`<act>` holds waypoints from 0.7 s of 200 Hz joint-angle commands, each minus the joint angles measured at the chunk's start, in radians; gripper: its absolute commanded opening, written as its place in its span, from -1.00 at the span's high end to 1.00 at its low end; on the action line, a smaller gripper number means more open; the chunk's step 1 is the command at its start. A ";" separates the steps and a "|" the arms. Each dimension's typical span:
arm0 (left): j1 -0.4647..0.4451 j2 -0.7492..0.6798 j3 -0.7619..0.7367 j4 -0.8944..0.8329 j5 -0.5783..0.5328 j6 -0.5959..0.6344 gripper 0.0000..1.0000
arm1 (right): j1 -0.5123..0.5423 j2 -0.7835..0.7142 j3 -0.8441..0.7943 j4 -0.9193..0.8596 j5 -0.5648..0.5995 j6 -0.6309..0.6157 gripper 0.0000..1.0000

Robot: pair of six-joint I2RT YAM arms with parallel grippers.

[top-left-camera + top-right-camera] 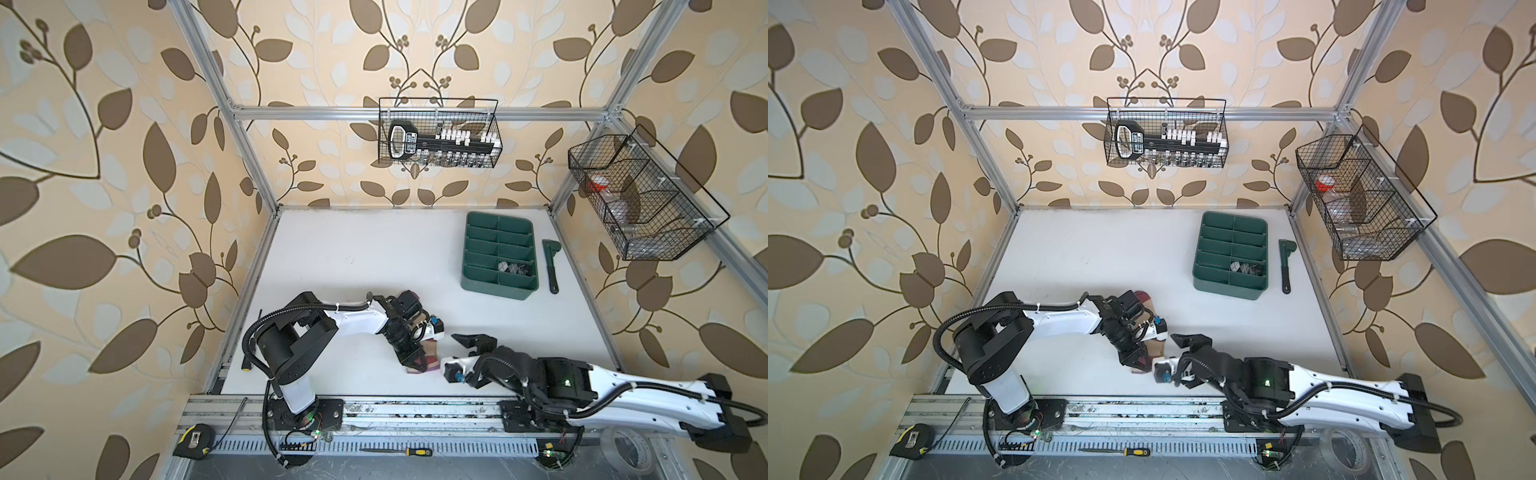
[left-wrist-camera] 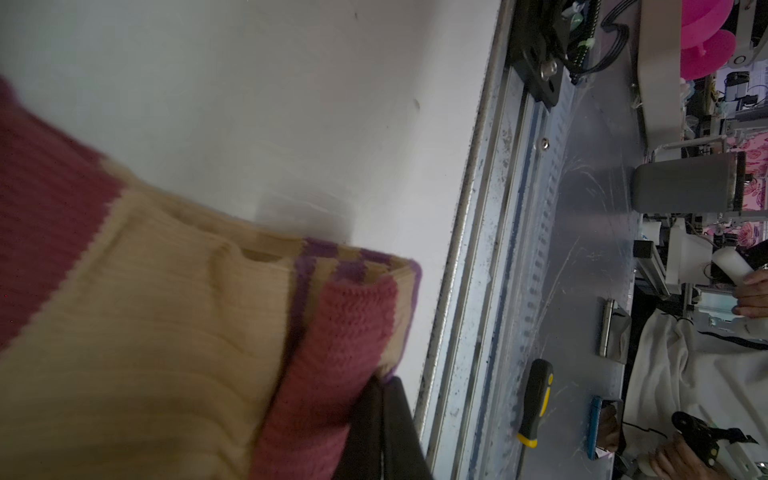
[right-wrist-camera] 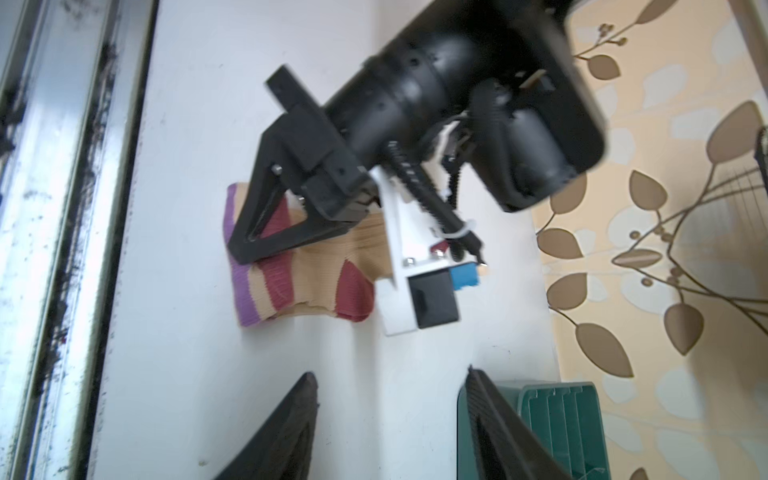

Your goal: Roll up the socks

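On the near rail (image 1: 415, 409): a screwdriver (image 1: 409, 451). Just beyond, on the white table (image 1: 332, 257): left gripper (image 3: 243, 253), pinched tight on the folded cuff end of the beige sock (image 3: 316, 286), with the rest of it flat on the table under that wrist. Beside it, right gripper (image 3: 390, 415): gapes, grasps nothing, points toward the sock without touching. Farther back, in a green tray (image 1: 498, 291): the black argyle sock (image 1: 513, 268), bunched in a right-hand compartment. Just beside the tray, a wrench (image 1: 552, 266).
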 commanded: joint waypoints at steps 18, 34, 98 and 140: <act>0.010 0.001 0.011 -0.008 0.062 0.015 1.00 | 0.081 0.185 -0.037 0.175 0.093 0.038 -0.13; 0.010 0.002 0.010 -0.008 0.061 0.018 1.00 | 0.090 0.251 -0.046 0.242 0.065 0.057 -0.13; 0.010 0.006 0.002 -0.004 0.065 0.019 1.00 | 0.090 0.462 -0.080 0.410 0.006 0.132 -0.04; 0.010 0.010 0.005 -0.011 0.073 0.023 1.00 | 0.059 0.511 -0.095 0.431 0.017 0.118 0.08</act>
